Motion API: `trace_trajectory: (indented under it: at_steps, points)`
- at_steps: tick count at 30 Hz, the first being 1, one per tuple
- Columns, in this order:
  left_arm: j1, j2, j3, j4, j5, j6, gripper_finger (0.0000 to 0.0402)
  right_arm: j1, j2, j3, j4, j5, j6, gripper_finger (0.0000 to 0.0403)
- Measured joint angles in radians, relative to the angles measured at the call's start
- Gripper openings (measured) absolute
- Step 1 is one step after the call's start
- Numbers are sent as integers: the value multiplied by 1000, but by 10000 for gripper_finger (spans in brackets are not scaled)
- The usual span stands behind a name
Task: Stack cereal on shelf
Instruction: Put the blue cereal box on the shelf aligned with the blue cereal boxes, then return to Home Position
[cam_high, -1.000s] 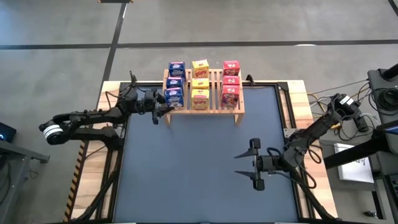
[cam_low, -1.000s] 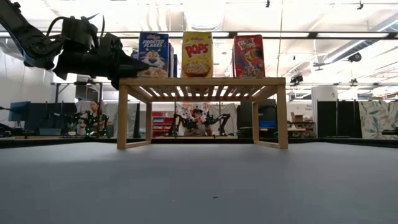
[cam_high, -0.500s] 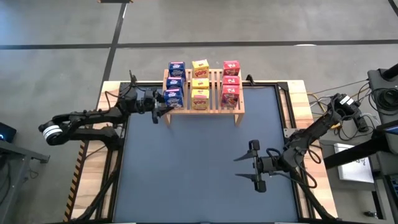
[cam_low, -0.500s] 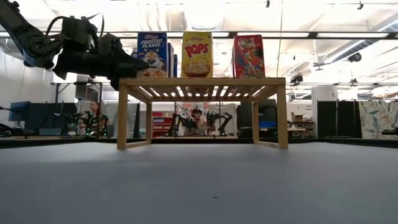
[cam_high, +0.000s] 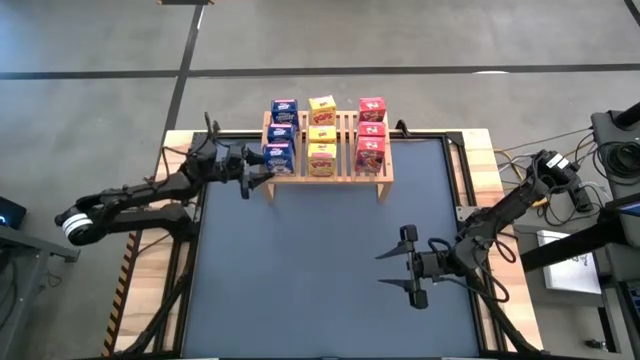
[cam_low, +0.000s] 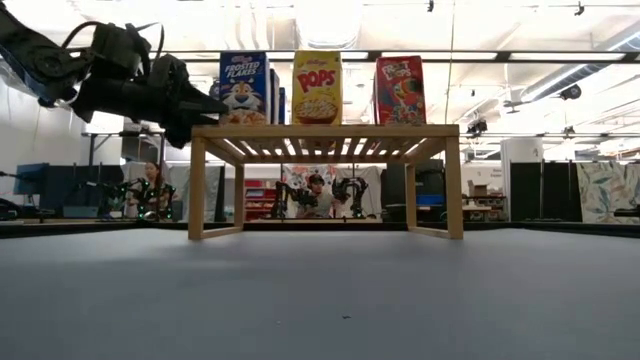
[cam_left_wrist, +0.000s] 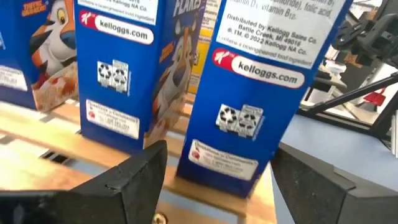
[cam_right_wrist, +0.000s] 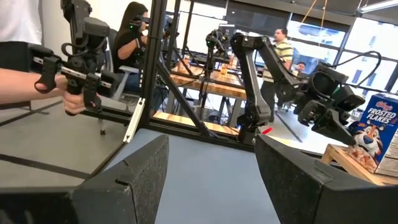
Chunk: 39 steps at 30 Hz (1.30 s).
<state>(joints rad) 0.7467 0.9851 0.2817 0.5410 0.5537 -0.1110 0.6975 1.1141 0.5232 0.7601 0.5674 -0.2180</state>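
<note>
The right gripper (cam_high: 408, 263) hovers high over the near right part of the dark grey table mat (cam_high: 300, 290), its two fingers parted and empty (this arm only waits). Farther back, the light wooden slatted shelf (cam_high: 380, 172) stands at the mat's far edge, carrying all nine small cereal boxes in three rows: blue (cam_high: 280, 156) on the left, yellow (cam_high: 321, 158) in the middle, red (cam_high: 370, 155) on the right. The left gripper (cam_high: 256, 167) sits at the shelf's near left corner, its fingers (cam_left_wrist: 134, 180) spread to either side of the nearest blue box (cam_left_wrist: 261, 93) and not pressing it. The release looks done, so the sound move is to draw straight back, keeping both fingers clear of the box's sides so it stays upright and square.
</note>
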Motion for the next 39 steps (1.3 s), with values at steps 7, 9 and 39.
trace_trajectory:
  at_steps: [7, 9, 39]
  points:
    - [0, -133, -4, -150, -17, 22, 272, -6, 0, -1, 0, 0, 1, 228]
    - [0, -165, -4, -200, -36, 41, 272, -11, 0, -1, 0, 0, 2, 228]
    - [-86, -768, 80, -660, 47, -139, 34, -231, -214, -6, -353, 113, 201, 228]
